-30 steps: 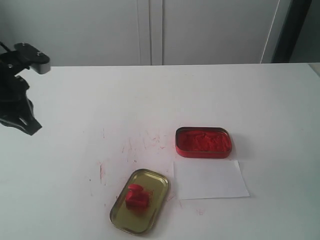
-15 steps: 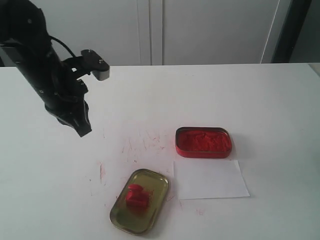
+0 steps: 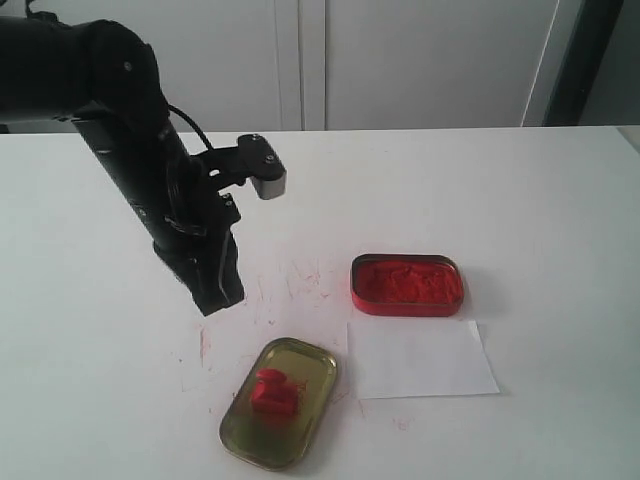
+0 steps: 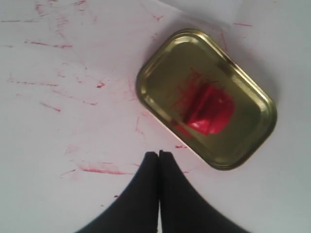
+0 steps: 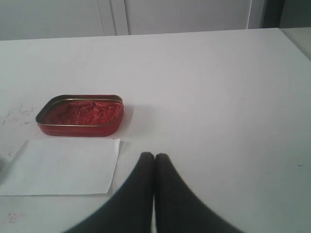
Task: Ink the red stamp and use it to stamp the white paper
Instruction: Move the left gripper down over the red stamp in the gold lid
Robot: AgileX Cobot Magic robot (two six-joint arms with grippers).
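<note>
Though the white table [image 3: 520, 200], streaked with red scratches, runs back to pale cabinet doors [image 3: 400, 60], everything turns on the left arm [image 3: 120, 130]. Its left gripper [image 3: 218, 298] hangs pinched together and empty, just far-left of the gold lid [image 3: 308, 398]. That lid lies slantwise, near-left to far-right, with the white paper [image 3: 420, 358] to its right. Inside it sits the red stamp [image 3: 272, 392], seemingly tipped over, near and slightly right of that gripper. The right gripper [image 5: 154, 156], likewise pressed together and empty, seems the farther one.
</note>
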